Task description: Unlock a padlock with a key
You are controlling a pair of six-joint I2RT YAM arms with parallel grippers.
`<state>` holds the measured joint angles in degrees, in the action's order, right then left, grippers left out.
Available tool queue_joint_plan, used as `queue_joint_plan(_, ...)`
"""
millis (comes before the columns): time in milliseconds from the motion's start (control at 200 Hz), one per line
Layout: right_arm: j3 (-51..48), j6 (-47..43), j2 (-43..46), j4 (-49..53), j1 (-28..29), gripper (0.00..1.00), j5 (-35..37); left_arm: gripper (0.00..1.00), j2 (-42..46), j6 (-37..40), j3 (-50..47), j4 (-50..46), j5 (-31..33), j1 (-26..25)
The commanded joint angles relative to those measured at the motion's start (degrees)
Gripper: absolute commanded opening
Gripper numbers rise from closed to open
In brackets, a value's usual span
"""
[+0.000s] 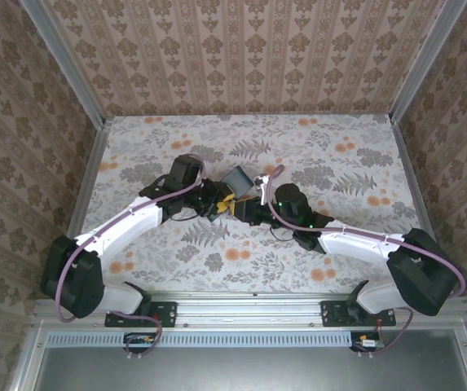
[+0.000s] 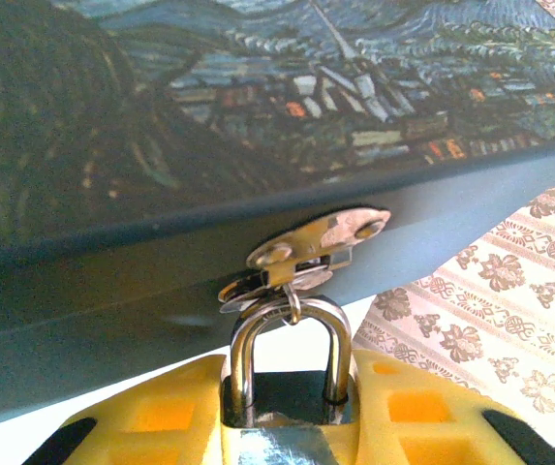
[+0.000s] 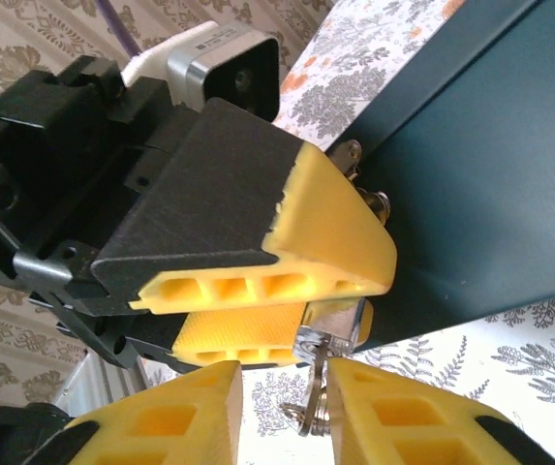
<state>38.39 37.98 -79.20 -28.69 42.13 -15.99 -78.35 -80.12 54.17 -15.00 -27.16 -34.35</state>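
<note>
a: silvery steel, that's all the padlock (image 2: 279,428) is: a tiny body with a thin bright shackle, dwarfed by the blue box (image 2: 112,291) it hangs from.
b: where exactly does it sit?
a: its shackle is threaded through the small metal hasp (image 2: 316,242) on the box's front edge, and its body is clamped between the yellow pads of the left gripper (image 2: 289,412). seen from overhead, that's near the middle of the table (image 1: 339,155).
b: and the key?
a: the key (image 3: 316,387) stands in the gap of the right gripper (image 3: 282,412), tip up at the underside of the lock body. it's either just beside the keyhole or in it; i can't tell which. i can't tell whether those jaws are pinching it either, since the gap looks wider than the blade.
b: so what worries you?
a: if the hold on the key is loose, a twist would slip the fingers round it and it could drop, ring and all. if the blade is off-line with the keyway, pushing would shove the lock sideways in the left pads, or tug the hasp and drag the box.
b: the body looks slick, too.
a: it's smooth metal on foam, so my guess is it could rotate under torque.
</note>
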Motion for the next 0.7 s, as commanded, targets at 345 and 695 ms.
queue_joint_plan(345, -0.93, 1.32, -0.17, 0.39, -0.40, 0.28, -0.52, 0.00, 2.54, -0.28, 0.78, -0.02, 0.78, 0.42)
queue_joint_plan(695, -2.31, 1.33, 0.57, 1.86, -0.78, 0.28, 0.36, 0.00, 2.77, -0.28, 1.29, -0.82, 1.68, 0.42)
